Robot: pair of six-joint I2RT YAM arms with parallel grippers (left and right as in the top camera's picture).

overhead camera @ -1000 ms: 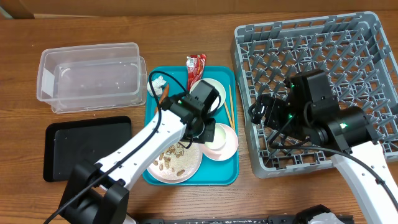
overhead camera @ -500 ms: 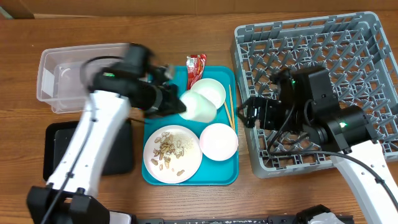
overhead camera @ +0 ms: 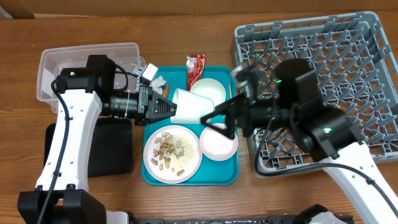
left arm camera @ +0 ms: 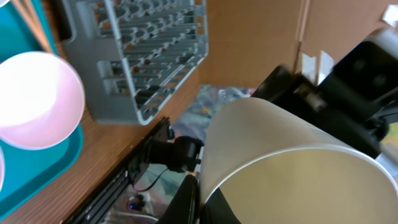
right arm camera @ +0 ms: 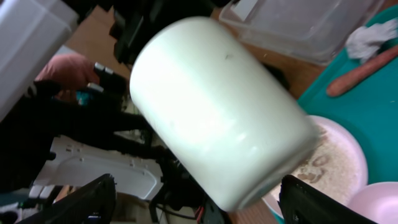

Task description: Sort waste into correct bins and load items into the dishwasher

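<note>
My left gripper (overhead camera: 169, 109) is shut on the rim of a white cup (overhead camera: 189, 107) and holds it on its side above the teal tray (overhead camera: 225, 177), base pointing right. In the left wrist view the fingers (left arm camera: 196, 199) pinch the cup's wall (left arm camera: 280, 168). My right gripper (overhead camera: 214, 121) is open, its fingers (right arm camera: 198, 190) close to the cup's base (right arm camera: 217, 112), not closed on it. The grey dish rack (overhead camera: 317, 74) stands at the right. On the tray are a plate of food scraps (overhead camera: 173, 152), a pink bowl (overhead camera: 217, 142) and a white bowl (overhead camera: 210, 90).
A red wrapper (overhead camera: 196, 65), chopsticks (overhead camera: 230, 102), a carrot piece (overhead camera: 165, 90) and crumpled tissue (overhead camera: 159, 81) lie on the tray's far part. A clear plastic bin (overhead camera: 90, 74) stands at the back left, a black bin (overhead camera: 87, 149) in front of it.
My left arm has turned the cup onto its side, base toward the right. My right arm has moved left from the rack over the tray, up to the cup.
</note>
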